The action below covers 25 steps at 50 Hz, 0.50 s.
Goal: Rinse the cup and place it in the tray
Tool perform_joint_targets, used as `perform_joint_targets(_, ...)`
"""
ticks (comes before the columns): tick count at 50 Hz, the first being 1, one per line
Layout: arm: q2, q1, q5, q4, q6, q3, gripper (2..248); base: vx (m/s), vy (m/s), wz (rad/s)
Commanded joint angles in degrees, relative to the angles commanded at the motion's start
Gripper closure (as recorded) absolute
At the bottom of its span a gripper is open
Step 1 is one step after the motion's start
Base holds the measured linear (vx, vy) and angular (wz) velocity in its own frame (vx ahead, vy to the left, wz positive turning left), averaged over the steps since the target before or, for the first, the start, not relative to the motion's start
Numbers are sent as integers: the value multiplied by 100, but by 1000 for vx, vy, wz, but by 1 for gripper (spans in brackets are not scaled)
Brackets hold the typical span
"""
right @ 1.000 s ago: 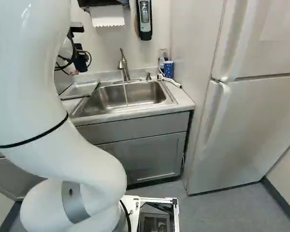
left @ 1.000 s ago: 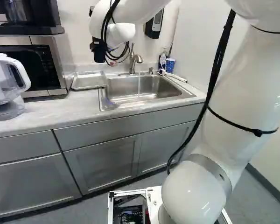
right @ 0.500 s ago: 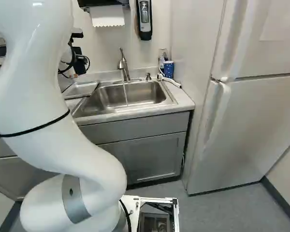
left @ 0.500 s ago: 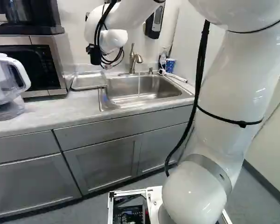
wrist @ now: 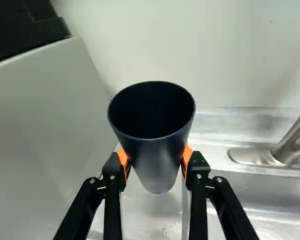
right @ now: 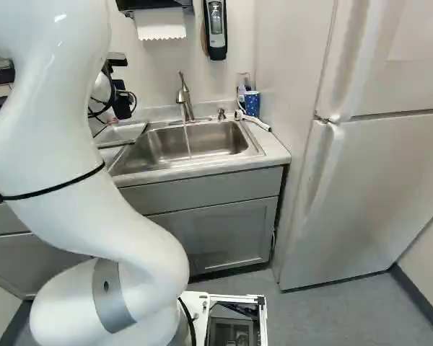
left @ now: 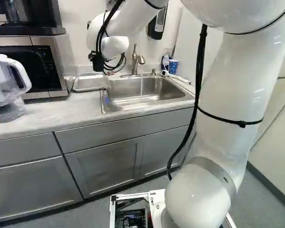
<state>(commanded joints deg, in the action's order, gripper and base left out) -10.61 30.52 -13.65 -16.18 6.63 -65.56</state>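
pale wall (wrist: 225,55) ahead, the pincer (left: 111,71) grips a dark cup (wrist: 157,162) above the tray (left: 89,83).

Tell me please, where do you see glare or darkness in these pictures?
Left base view: small white highlights on the arm. Right base view: soft shine on the fridge door. Wrist view: bright reflections on the sink; the cup is very dark inside, little detail shows.

The wrist view's edge cuts off the faucet (wrist: 293,140), three o'clock from the cup (wrist: 157,155); the left base view's cuts the pitcher (left: 4,83) at nine o'clock.
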Motion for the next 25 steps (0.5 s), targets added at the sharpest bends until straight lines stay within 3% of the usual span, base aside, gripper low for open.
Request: perform_joint_targets(25,-268,55,0,0,0,14,129,0,0,0)
